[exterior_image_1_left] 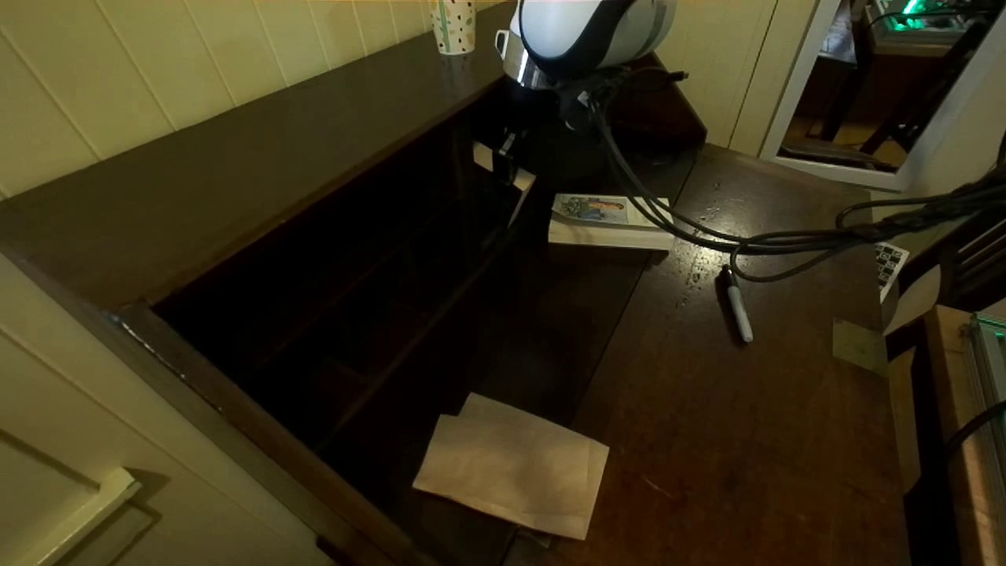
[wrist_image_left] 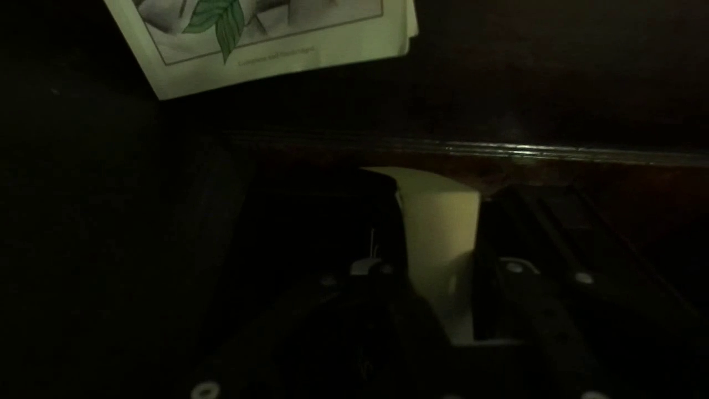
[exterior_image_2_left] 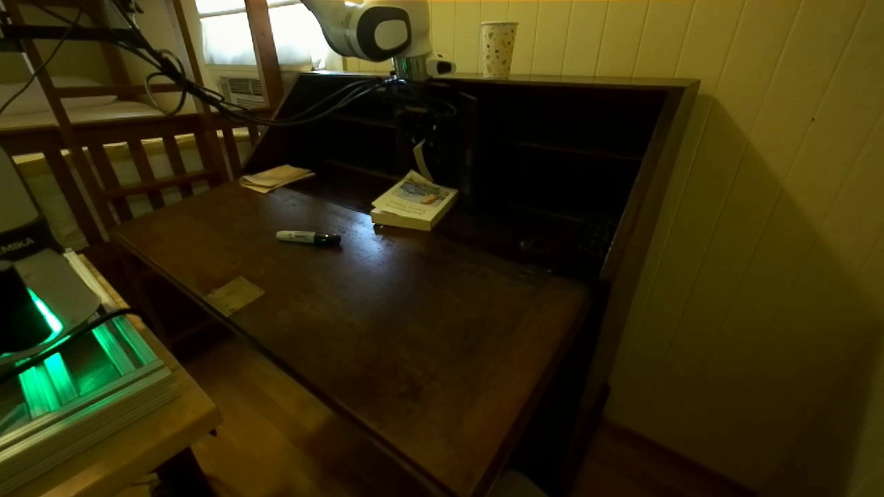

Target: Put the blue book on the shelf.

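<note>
The blue book (wrist_image_left: pixel 440 227) stands on edge between my gripper's fingers. Its pale page edges face the wrist camera and its dark covers merge with the dark fingers. Its page edges also show in both exterior views (exterior_image_1_left: pixel 523 187) (exterior_image_2_left: pixel 420 160), at the mouth of a cubby. My gripper (wrist_image_left: pixel 443 244) looks shut on the book, one finger along each side; it is dark in both exterior views (exterior_image_1_left: pixel 507 153) (exterior_image_2_left: pixel 423 134). The shelf (exterior_image_1_left: pixel 314 134) is the long dark-brown unit with open cubbies, also in the exterior view (exterior_image_2_left: pixel 594 81). The cubby insides are too dark to read.
A thick white-covered book (exterior_image_1_left: pixel 609 224) lies flat just in front of the cubbies; the wrist view shows its corner (wrist_image_left: pixel 288 61). Folded paper (exterior_image_1_left: pixel 515 464) and a marker (exterior_image_1_left: pixel 737 305) lie on the desk board. A patterned cup (exterior_image_2_left: pixel 498 48) stands on the shelf top. Cables hang from the arm.
</note>
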Robot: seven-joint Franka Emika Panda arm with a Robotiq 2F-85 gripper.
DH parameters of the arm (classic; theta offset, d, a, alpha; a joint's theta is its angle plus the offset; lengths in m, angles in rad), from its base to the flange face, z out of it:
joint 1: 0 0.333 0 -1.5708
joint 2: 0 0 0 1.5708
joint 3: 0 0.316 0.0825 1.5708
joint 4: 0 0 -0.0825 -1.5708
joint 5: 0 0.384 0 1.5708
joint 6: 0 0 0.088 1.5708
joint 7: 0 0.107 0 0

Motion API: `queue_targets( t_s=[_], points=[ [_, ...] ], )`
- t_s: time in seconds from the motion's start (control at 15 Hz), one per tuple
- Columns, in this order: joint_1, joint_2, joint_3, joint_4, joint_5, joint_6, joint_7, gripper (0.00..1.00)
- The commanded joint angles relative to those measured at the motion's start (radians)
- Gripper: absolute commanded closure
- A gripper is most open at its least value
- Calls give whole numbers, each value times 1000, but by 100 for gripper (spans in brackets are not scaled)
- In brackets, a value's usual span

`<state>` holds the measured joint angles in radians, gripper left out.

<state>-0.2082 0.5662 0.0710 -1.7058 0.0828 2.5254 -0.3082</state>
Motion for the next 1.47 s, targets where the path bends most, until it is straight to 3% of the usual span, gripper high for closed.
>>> queue_targets(
  t_s=[0.0, 1.4],
  points=[
    [-10, 40, -1, 73, 20, -49, -23, 93],
    [46, 48, -101, 73, -53, -39, 83, 93]
  ],
)
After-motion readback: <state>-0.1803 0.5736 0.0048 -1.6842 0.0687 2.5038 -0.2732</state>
